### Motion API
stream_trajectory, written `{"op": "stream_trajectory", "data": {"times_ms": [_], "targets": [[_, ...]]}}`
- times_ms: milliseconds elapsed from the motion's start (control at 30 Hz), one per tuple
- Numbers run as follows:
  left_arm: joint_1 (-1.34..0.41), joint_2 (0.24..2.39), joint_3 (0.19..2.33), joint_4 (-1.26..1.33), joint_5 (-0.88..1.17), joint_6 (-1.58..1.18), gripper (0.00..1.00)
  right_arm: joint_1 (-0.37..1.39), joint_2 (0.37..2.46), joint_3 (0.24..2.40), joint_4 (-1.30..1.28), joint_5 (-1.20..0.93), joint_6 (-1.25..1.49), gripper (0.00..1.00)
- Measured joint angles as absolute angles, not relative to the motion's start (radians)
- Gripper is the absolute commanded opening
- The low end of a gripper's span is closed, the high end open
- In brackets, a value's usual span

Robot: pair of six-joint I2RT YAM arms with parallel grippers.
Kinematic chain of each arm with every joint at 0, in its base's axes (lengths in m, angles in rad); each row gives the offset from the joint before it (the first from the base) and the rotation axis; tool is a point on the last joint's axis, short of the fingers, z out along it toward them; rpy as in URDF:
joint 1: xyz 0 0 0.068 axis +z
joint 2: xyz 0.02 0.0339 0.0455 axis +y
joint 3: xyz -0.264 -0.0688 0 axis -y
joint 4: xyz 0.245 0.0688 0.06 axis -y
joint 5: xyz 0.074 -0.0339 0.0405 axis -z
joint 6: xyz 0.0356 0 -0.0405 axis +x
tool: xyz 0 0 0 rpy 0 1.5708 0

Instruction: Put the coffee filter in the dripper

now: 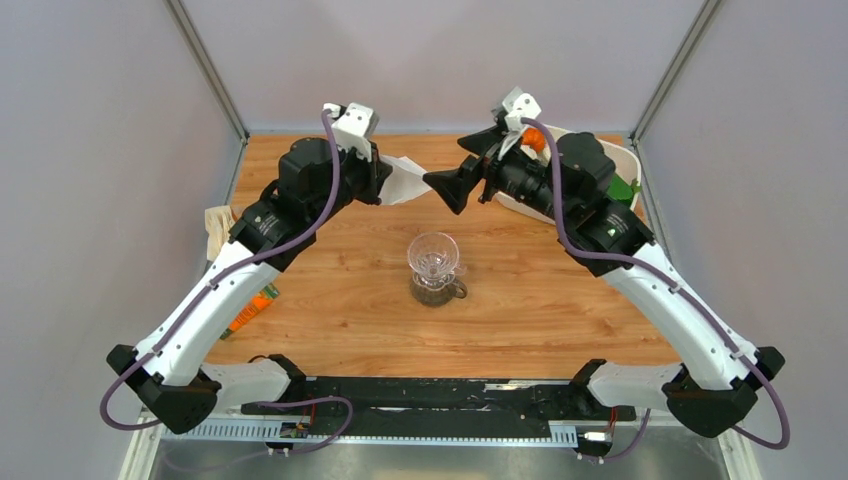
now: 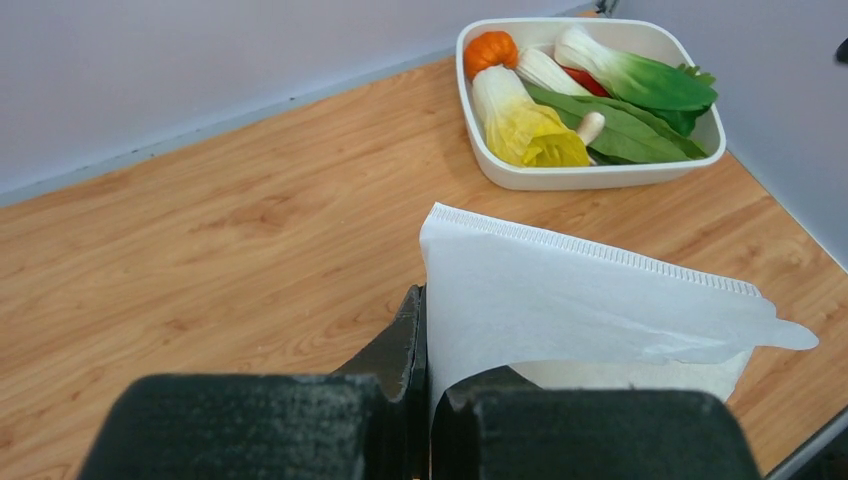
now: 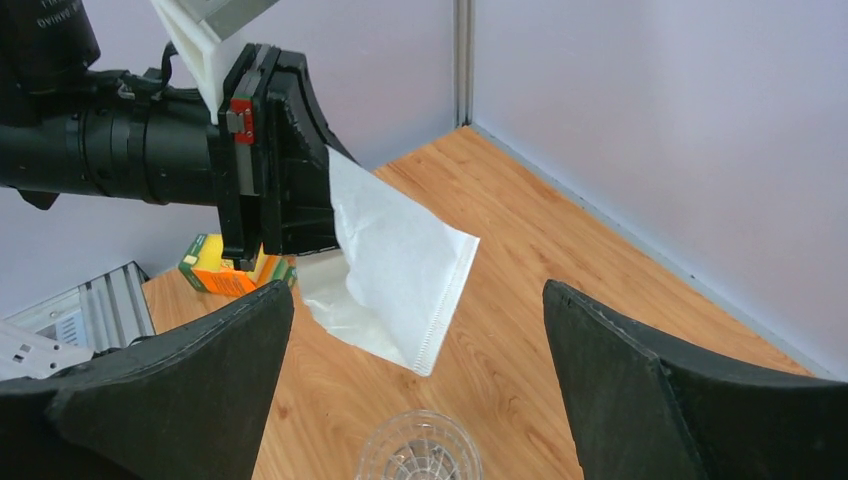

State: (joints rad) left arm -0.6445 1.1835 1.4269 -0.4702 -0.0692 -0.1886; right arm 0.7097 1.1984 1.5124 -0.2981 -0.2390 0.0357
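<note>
My left gripper [image 1: 383, 182] is shut on the white paper coffee filter [image 1: 410, 180] and holds it in the air above the far middle of the table. In the left wrist view the filter [image 2: 560, 290] fans out to the right from the shut gripper [image 2: 432, 340]. The clear ribbed dripper [image 1: 433, 255] sits upright on a small glass jug [image 1: 440, 291] at the table's centre, nearer than the filter. My right gripper [image 1: 447, 188] is open and empty, facing the filter from the right. In the right wrist view the filter [image 3: 400, 260] hangs between the spread jaws, with the dripper's rim [image 3: 420, 450] below.
A white bowl [image 1: 628, 158] of toy vegetables stands at the far right corner, also in the left wrist view [image 2: 590, 180]. An orange packet [image 1: 252, 308] and a paper bag [image 1: 215, 228] lie at the left edge. Grey walls enclose the table.
</note>
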Motion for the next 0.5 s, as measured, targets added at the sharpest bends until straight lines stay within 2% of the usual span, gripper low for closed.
{"op": "stream_trajectory", "data": {"times_ms": [300, 500], "targets": [[-0.669, 1.211, 1.45, -0.475, -0.144, -0.189, 0.0, 0.797, 1.273, 1.512, -0.275, -0.104, -0.048, 1.0], [-0.669, 1.225, 1.451, -0.476, -0.152, -0.216, 0.0, 0.802, 1.305, 1.509, -0.27, -0.042, -0.076, 0.95]]}}
